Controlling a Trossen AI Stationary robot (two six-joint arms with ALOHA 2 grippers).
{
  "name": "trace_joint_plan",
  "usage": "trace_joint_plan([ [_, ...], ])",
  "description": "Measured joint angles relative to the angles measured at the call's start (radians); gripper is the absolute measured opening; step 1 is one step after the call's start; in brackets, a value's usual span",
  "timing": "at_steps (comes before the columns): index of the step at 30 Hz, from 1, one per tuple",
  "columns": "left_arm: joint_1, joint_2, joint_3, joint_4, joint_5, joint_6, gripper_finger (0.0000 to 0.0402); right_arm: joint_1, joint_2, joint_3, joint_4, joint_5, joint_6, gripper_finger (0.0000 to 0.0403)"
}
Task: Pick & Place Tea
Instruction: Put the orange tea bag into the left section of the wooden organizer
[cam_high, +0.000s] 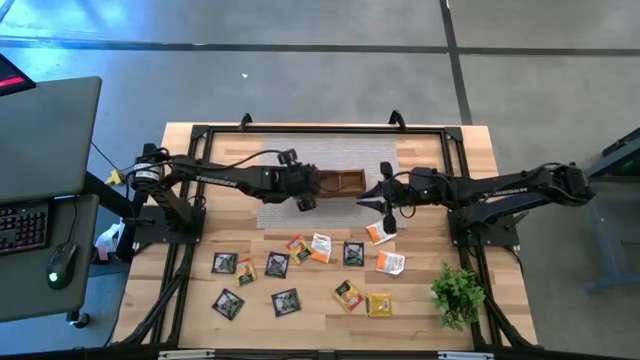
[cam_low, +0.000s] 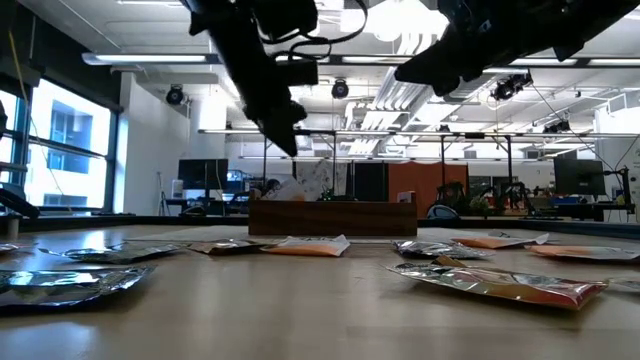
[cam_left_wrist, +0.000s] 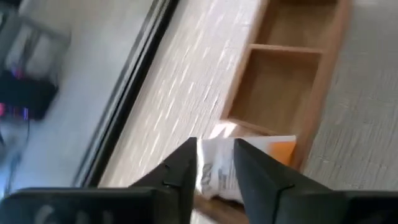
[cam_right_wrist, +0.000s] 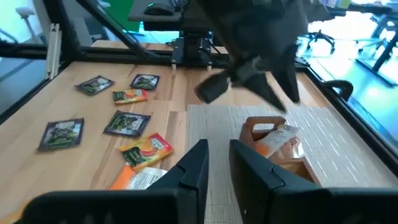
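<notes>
The brown wooden tray (cam_high: 345, 181) lies on a pale woven mat (cam_high: 300, 155) at the table's middle. One white-and-orange tea sachet (cam_right_wrist: 280, 138) sits in the tray's left end compartment, leaning on its wall with a corner sticking up (cam_low: 300, 188). My left gripper (cam_left_wrist: 216, 177) hovers nearly closed just above that sachet, apart from it. At the tray's right end my right gripper (cam_right_wrist: 217, 163) is held in the air, nearly closed, with nothing between its fingers. Several more tea sachets (cam_high: 320, 247) lie flat on the wood nearer the front edge.
A small green plant (cam_high: 458, 293) stands at the near right corner. Black frame bars (cam_high: 300, 128) run along the table's far edge and sides. A desk with a keyboard and mouse (cam_high: 40, 225) stands left of the table.
</notes>
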Motion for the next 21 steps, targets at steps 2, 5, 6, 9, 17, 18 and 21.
trace_joint_plan([
  [2, -0.007, -0.018, 0.035, -0.157, -0.002, -0.131, 0.0048, 0.000, 0.019, 0.000, 0.008, 0.022, 0.025, 0.0040],
  [5, -0.032, -0.034, 0.059, -0.348, -0.022, -0.344, 0.0010, 0.000, 0.084, 0.000, 0.032, 0.074, 0.045, 0.0008],
  [6, -0.047, -0.041, 0.053, -0.411, -0.034, -0.410, 0.0013, 0.000, 0.114, 0.000, 0.045, 0.093, 0.049, 0.0006],
  [9, -0.103, -0.056, 0.045, -0.499, -0.095, -0.570, 0.0008, 0.000, 0.221, 0.000, 0.138, 0.127, 0.084, 0.0007],
  [17, -0.218, -0.068, 0.034, -0.551, -0.178, -0.741, 0.0001, -0.053, 0.548, 0.232, 0.149, 0.253, 0.166, 0.0002],
  [18, -0.219, -0.067, 0.034, -0.552, -0.186, -0.758, 0.0002, -0.063, 0.596, 0.275, 0.123, 0.267, 0.179, 0.0002],
  [21, -0.218, -0.067, 0.034, -0.558, -0.188, -0.796, 0.0001, -0.083, 0.727, 0.407, 0.002, 0.335, 0.197, 0.0001],
])
